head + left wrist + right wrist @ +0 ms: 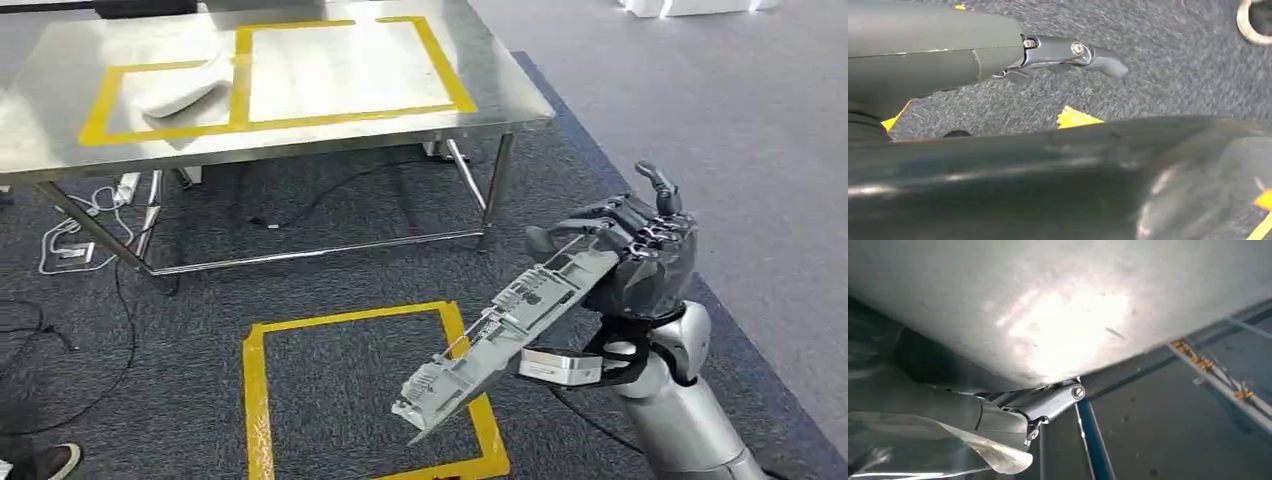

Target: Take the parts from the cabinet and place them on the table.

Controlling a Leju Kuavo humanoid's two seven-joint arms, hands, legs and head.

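My right hand (pixel 640 250) grips one end of a long grey ribbed plastic part (pixel 500 330). The part slants down to the left, over the floor, in front of the steel table (pixel 500 90). In the right wrist view the part's pale underside (pixel 1058 315) lies close over my hand (pixel 1043 407). On the table a white curved part (pixel 185 90) lies in the left of two yellow-taped boxes. My left hand (pixel 1068 52) hangs over the carpet with a finger stretched out and holds nothing.
A yellow taped square (pixel 255 380) marks the dark carpet below the held part. Cables and a power strip (pixel 70 240) lie under the table's left side. A person's shoe (pixel 50 462) is at the lower left. Lighter grey floor (pixel 760 120) runs along the right.
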